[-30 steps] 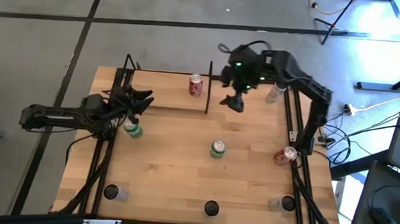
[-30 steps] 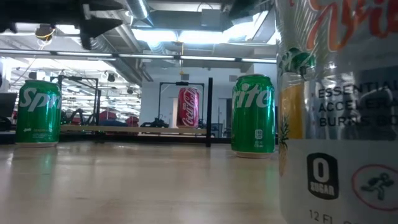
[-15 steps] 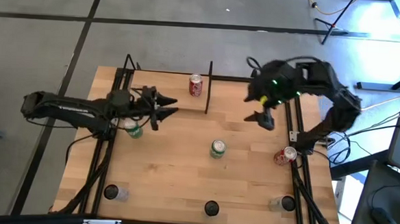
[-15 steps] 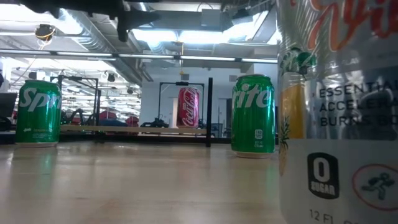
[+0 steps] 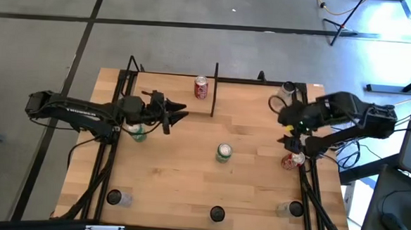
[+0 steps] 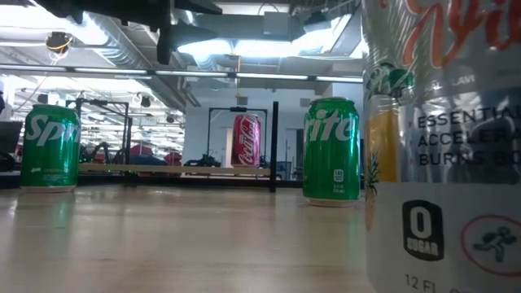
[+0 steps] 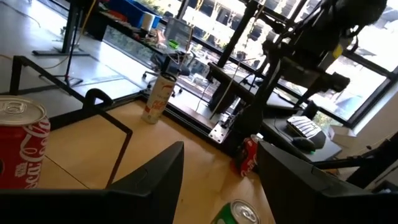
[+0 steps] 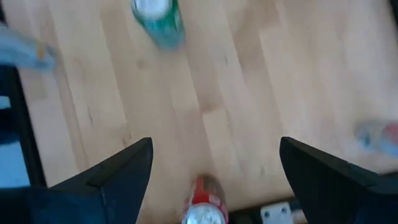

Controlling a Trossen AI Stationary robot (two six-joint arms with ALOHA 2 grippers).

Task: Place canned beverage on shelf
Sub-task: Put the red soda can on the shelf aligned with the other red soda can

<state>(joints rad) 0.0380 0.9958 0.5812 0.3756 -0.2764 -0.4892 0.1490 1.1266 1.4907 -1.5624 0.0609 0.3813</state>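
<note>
A red cola can (image 5: pixel 201 87) stands upright on the shelf (image 5: pixel 166 88), a light plank with black rods at the table's far left; it also shows in the low view (image 6: pixel 247 140). One green can (image 5: pixel 223 152) stands mid-table, another (image 5: pixel 137 132) under my left arm. A red can (image 5: pixel 292 160) stands at the right edge. My left gripper (image 5: pixel 176 119) is open and empty, above the table just in front of the shelf; the cola can shows in its wrist view (image 7: pixel 18 149). My right gripper (image 5: pixel 288 133) is open and empty above the right red can (image 8: pixel 202 208).
A white can (image 5: pixel 285 93) stands at the far right corner. Three more containers stand along the near edge (image 5: pixel 216 214); one fills the low view's right side (image 6: pixel 440 146). Black frame rails (image 5: pixel 307 184) run along the table's left and right sides.
My right gripper has swung from beside the shelf's right post toward the table's right edge and nearer, ending over the right red can. My left gripper has reached toward the table's right, along the shelf's front. No can has moved.
</note>
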